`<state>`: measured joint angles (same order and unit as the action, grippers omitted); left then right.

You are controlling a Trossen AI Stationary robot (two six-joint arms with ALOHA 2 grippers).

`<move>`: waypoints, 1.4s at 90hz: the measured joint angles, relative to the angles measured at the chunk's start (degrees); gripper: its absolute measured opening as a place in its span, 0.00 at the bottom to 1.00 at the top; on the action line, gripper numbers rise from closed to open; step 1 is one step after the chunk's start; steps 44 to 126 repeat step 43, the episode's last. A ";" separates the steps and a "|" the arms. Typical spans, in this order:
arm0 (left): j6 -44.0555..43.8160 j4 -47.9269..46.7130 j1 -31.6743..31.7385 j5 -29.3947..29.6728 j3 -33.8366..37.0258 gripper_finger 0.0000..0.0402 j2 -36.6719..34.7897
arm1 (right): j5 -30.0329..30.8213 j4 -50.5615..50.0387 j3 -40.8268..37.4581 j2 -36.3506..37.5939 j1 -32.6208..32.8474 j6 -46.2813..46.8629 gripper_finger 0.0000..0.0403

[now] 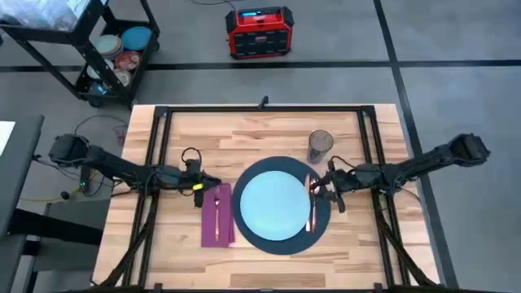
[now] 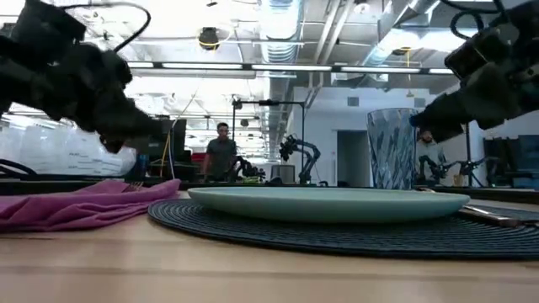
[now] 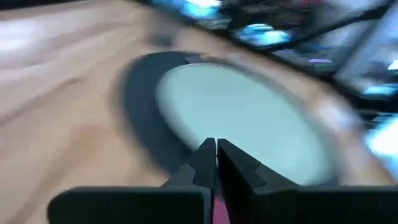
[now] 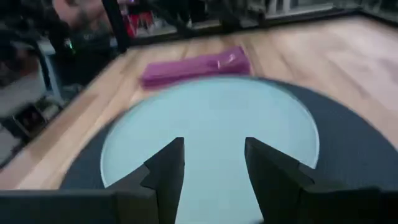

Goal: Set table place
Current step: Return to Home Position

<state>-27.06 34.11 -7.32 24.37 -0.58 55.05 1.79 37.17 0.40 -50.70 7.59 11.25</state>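
On the table lies a dark round mat with a pale blue plate on it. A magenta napkin lies flat to the plate's left, with a copper fork on top. More copper cutlery lies on the mat to the plate's right. A smoky glass tumbler stands upright beyond it. My left gripper hovers shut over the napkin's far end. My right gripper hangs open over the far end of the right-hand cutlery, with nothing between its fingers.
A black cart of dishes stands off the table's far left corner, and a red box sits on the floor behind the table. Black frame bars run along the tabletop. A person stands far back in the room.
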 joint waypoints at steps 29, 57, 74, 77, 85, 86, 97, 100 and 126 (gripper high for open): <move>-25.86 -28.45 0.51 3.04 0.11 0.00 0.50 | -0.06 -2.82 0.37 -0.22 -2.46 9.22 0.39; -29.23 -24.61 0.53 2.63 0.17 0.00 0.78 | -0.10 -4.76 0.39 -0.28 -2.46 10.33 0.39; -29.23 -24.61 0.53 2.63 0.17 0.00 0.78 | -0.10 -4.76 0.39 -0.28 -2.46 10.33 0.39; -29.23 -24.61 0.53 2.63 0.17 0.00 0.78 | -0.10 -4.76 0.39 -0.28 -2.46 10.33 0.39; -29.23 -24.61 0.53 2.63 0.17 0.00 0.78 | -0.10 -4.76 0.39 -0.28 -2.46 10.33 0.39; -29.23 -24.61 0.53 2.63 0.17 0.00 0.78 | -0.10 -4.76 0.39 -0.28 -2.46 10.33 0.39; -29.23 -24.61 0.53 2.63 0.17 0.00 0.78 | -0.10 -4.76 0.39 -0.28 -2.46 10.33 0.39; -29.23 -24.61 0.53 2.63 0.17 0.00 0.78 | -0.10 -4.76 0.39 -0.28 -2.46 10.33 0.39; -29.23 -24.61 0.53 2.63 0.17 0.00 0.78 | -0.10 -4.76 0.39 -0.28 -2.46 10.33 0.39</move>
